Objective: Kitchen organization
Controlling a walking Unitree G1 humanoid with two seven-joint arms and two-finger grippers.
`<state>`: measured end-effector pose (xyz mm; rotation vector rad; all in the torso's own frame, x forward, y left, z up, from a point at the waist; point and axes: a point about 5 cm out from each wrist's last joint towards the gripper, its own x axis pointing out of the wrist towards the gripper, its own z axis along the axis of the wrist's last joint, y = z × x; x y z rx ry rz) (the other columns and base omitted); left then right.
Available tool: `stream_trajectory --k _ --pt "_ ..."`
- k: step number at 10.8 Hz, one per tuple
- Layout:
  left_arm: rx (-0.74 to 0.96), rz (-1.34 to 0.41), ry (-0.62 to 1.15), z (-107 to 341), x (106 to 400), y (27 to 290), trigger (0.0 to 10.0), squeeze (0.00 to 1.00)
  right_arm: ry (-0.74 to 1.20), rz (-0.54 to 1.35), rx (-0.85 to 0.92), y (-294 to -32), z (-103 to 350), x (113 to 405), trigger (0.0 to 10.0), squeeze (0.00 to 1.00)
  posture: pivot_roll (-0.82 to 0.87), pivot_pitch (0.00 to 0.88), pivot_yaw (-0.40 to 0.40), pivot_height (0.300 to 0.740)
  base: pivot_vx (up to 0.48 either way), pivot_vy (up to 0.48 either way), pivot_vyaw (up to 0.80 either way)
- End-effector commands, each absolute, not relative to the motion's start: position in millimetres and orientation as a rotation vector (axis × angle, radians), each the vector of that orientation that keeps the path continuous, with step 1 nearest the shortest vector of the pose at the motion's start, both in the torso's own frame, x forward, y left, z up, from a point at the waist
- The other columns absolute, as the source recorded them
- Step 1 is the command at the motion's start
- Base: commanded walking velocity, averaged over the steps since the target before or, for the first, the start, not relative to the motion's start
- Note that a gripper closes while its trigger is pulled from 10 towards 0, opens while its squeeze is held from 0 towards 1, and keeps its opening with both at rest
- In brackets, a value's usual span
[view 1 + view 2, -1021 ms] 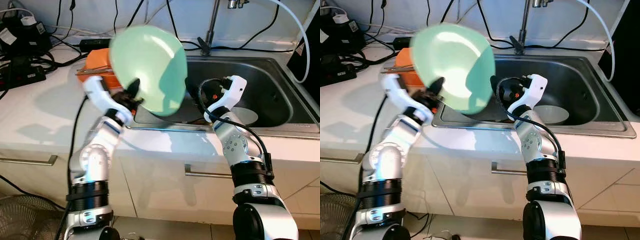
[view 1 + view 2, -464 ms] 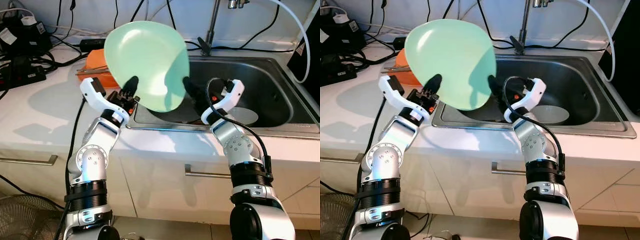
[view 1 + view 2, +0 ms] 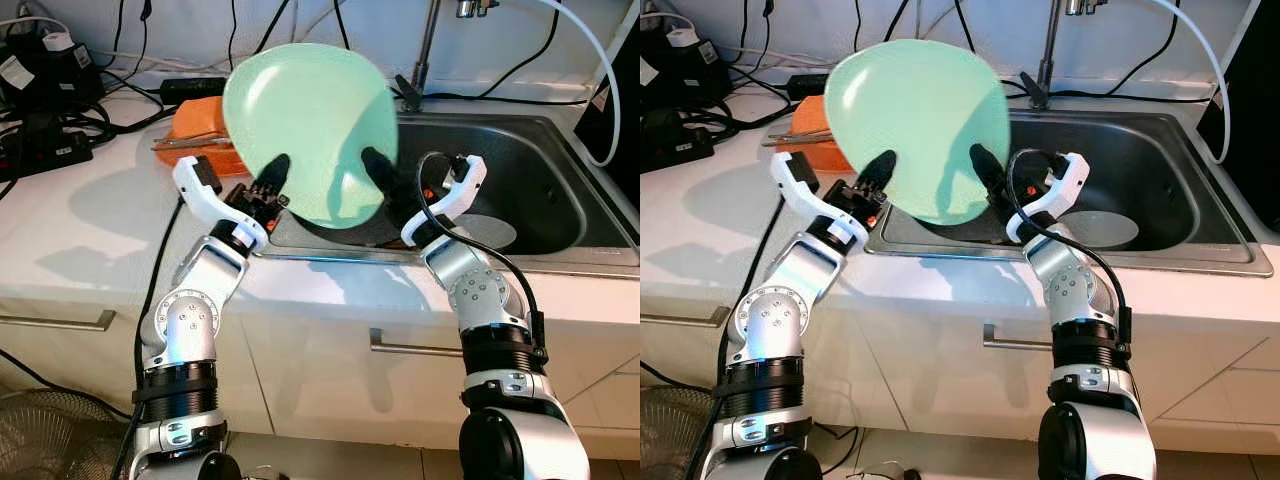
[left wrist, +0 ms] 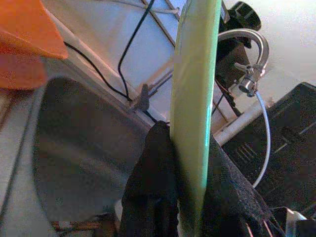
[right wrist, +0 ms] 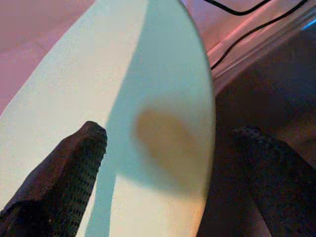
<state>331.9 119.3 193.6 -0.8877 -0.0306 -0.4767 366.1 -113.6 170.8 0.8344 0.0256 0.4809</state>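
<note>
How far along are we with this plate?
Done: the green plate is lifted above the sink edge, clamped on its rim by the left gripper. In hand: the right gripper straddles the opposite rim, fingers open. Left: putting the plate away; a flat grey disc sits in the sink.

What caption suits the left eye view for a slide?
Left hand grips a green plate upright at the sink's left edge, the open right hand straddling its rim.

We raise both arms before us: our left gripper (image 3: 268, 180) clamps the green plate (image 3: 305, 125) at its lower edge, while our right gripper (image 3: 385, 180) straddles the rim, fingers parted
</note>
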Motion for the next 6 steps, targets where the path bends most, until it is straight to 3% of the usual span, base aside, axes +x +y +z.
stream_trajectory --k 1,3,4,6 --pt "-0.894 -0.535 -0.055 201.2 330.0 115.5 10.0 0.00 0.026 0.483 0.842 -114.5 169.2 364.9 10.0 0.00 0.12 0.000 0.039 0.740 0.000 0.000 0.00" --pt "-0.893 -0.542 -0.050 200.6 329.6 114.5 10.0 0.00 0.023 0.476 0.848 -114.7 169.3 365.2 10.0 0.00 0.12 0.000 0.041 0.740 0.000 0.000 0.00" --pt "-0.893 -0.542 -0.046 200.4 329.9 114.6 10.0 0.00 0.021 0.453 0.863 -115.9 168.7 366.3 0.0 0.00 0.12 0.000 0.041 0.740 0.000 0.000 0.00" --pt "-0.894 -0.539 -0.042 199.9 330.0 114.6 10.0 0.00 0.007 0.476 0.897 -115.3 172.3 365.8 0.0 0.00 0.12 0.000 0.041 0.740 0.000 0.000 0.00"
